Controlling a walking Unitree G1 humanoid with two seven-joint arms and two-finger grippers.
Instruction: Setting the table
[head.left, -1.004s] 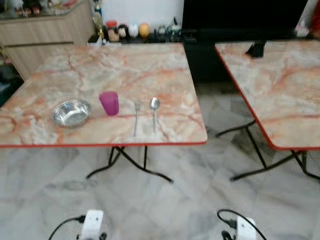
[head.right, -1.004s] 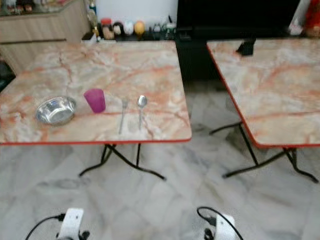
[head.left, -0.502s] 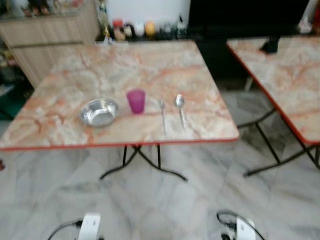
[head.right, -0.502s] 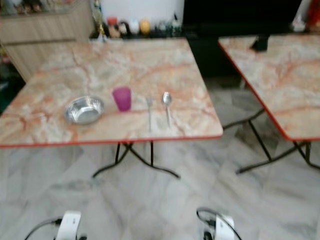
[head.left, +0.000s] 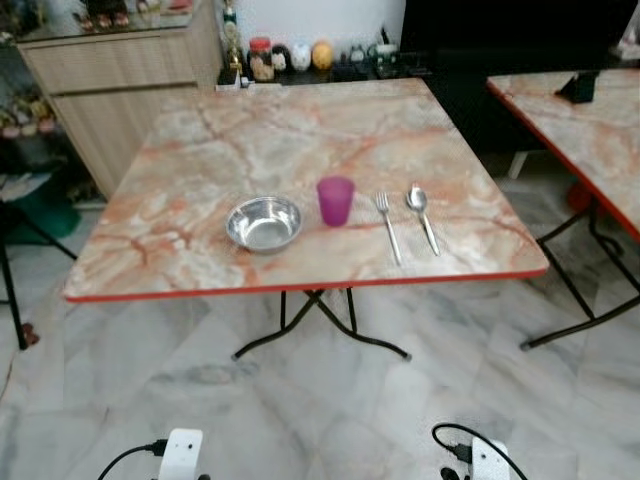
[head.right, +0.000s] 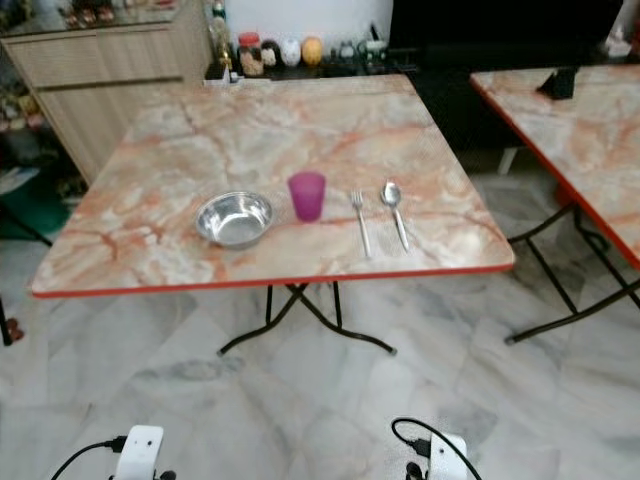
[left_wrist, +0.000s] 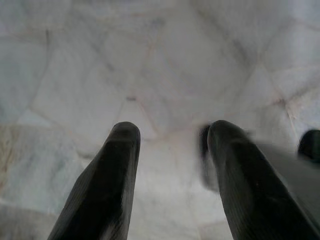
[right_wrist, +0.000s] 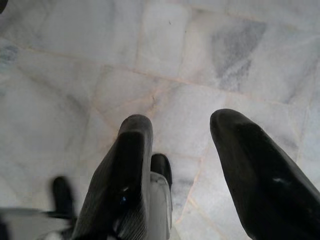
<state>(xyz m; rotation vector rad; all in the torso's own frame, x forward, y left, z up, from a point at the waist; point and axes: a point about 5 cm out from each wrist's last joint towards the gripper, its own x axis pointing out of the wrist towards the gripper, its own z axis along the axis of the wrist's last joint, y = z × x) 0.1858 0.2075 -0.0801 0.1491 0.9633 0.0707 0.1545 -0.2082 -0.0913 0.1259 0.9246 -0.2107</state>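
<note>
Ahead, bowl (head.left: 263, 222) lies well beyond both hanging claws.

No readable text, labels, brands or numbers anywhere; jars at back too small to read.

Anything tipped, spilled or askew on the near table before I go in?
Nothing stands out. The steel bowl, purple cup, fork and spoon sit in a row near the front edge, cup upright, no spill.
</note>
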